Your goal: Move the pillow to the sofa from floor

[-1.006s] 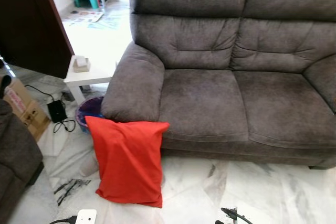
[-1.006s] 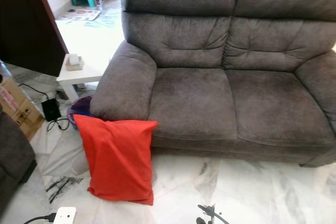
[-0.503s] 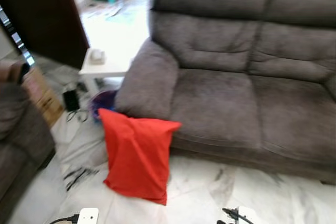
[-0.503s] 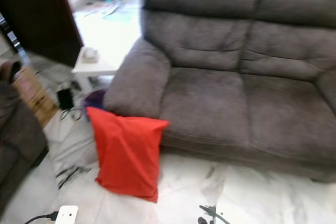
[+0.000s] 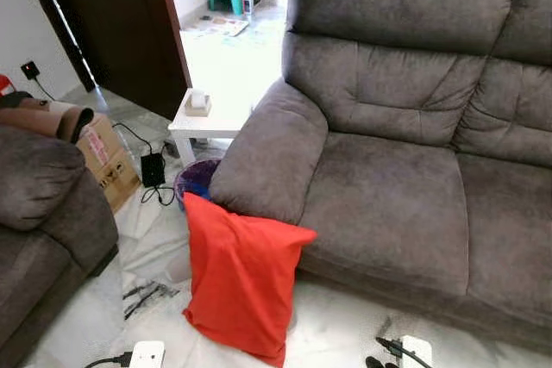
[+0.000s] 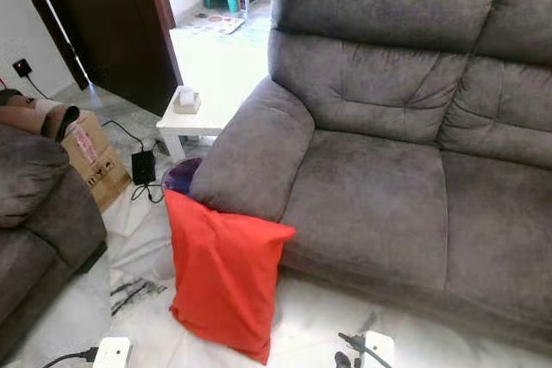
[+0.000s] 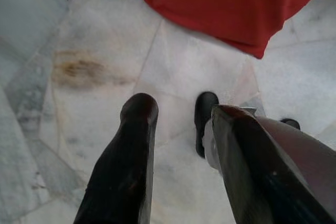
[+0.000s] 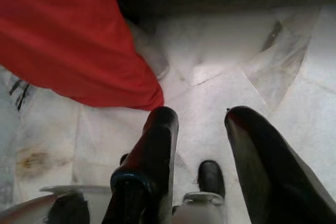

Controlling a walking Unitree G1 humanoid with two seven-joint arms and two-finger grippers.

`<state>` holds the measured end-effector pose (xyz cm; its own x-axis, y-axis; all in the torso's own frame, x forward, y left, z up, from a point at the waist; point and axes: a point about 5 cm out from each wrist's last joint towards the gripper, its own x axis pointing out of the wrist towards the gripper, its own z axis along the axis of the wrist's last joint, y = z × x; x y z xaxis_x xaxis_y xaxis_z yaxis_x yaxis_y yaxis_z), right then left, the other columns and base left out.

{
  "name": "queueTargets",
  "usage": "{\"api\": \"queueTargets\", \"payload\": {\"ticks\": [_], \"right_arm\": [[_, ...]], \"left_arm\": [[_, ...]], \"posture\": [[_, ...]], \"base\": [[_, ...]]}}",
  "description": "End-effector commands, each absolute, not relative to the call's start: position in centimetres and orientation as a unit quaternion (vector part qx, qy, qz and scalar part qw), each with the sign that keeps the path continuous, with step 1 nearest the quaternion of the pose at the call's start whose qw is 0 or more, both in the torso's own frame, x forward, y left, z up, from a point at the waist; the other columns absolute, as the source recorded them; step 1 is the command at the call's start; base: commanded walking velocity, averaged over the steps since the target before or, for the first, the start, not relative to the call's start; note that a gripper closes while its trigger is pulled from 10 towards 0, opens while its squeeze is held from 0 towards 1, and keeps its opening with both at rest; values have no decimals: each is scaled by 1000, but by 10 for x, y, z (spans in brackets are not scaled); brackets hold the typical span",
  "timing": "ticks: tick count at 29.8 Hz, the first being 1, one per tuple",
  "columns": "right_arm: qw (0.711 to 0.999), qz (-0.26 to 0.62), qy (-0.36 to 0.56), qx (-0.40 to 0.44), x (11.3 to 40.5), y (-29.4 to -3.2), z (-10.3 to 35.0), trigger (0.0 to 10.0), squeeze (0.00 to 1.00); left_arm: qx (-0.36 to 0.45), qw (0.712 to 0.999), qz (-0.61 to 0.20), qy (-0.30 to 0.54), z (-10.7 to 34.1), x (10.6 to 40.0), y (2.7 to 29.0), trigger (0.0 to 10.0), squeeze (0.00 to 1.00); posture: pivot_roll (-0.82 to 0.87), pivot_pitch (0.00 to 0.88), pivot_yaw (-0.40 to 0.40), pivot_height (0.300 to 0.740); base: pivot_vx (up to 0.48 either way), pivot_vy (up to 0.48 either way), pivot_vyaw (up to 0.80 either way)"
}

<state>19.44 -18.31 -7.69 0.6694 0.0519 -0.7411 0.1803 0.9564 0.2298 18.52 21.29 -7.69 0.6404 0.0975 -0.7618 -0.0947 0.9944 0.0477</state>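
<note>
Leaning against the sofa (image 5: 405, 178) armrest, the red pillow (image 5: 241, 286) stands on the floor ahead of both lowered grippers, left gripper (image 7: 181, 121) and right gripper (image 8: 202, 129), parted and empty, presumably awaiting approach.

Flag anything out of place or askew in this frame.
The red pillow is off the sofa: it stands on end on the marble floor, leaning against the sofa's front below the armrest. Cables and a black adapter lie loose on the floor beside the white side table.
</note>
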Motion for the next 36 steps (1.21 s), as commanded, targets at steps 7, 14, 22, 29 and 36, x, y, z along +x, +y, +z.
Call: {"api": "queueTargets", "payload": {"ticks": [7,14,22,29,36], "right_arm": [[903,-14,411,124,194,-179,-78,10000,0],[906,-7,406,124,198,-174,-76,10000,0],[908,-7,399,126,201,-171,-74,10000,0],[909,-14,396,133,203,-172,-73,10000,0],[911,-6,392,125,205,-172,-72,10000,0]], "left_arm": [[5,902,66,426,-78,181,219,10000,0],[9,903,60,425,-77,183,217,10000,0],[10,903,59,425,-77,184,216,10000,0],[13,903,58,425,-77,183,216,10000,0],[19,905,55,422,-77,184,216,10000,0]], "posture": [[72,110,14,740],[75,104,13,740],[75,103,15,740],[75,106,14,740],[74,109,13,740]], "base": [[236,0,398],[0,0,800],[0,0,800],[0,0,67],[0,-235,0]]}}
